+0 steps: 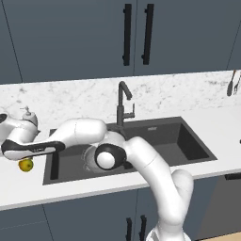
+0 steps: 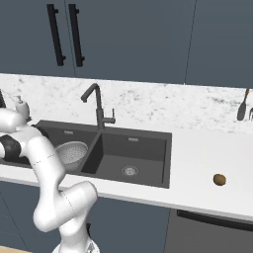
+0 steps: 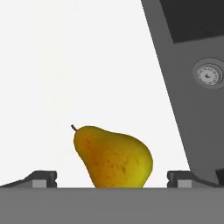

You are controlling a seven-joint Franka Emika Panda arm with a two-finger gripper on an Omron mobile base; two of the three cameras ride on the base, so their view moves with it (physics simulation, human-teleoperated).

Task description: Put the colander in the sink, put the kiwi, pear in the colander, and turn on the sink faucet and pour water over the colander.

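The yellow pear (image 3: 114,157) lies on the white counter just left of the sink (image 1: 188,141), and it shows small under my hand (image 1: 26,164). My gripper (image 3: 112,178) is open, one fingertip on each side of the pear and neither touching it. The silvery colander (image 2: 71,153) sits in the left basin, partly hidden behind my arm (image 1: 89,160). The brown kiwi (image 2: 219,179) rests on the counter far right of the sink. The dark faucet (image 1: 123,101) stands behind the divider, and no water runs from it.
A soap bottle (image 1: 29,114) stands at the back left of the counter, close behind my hand. Utensils (image 2: 242,108) hang against the backsplash at the far right. The right basin's drain (image 2: 130,171) is uncovered. Dark cabinets hang above.
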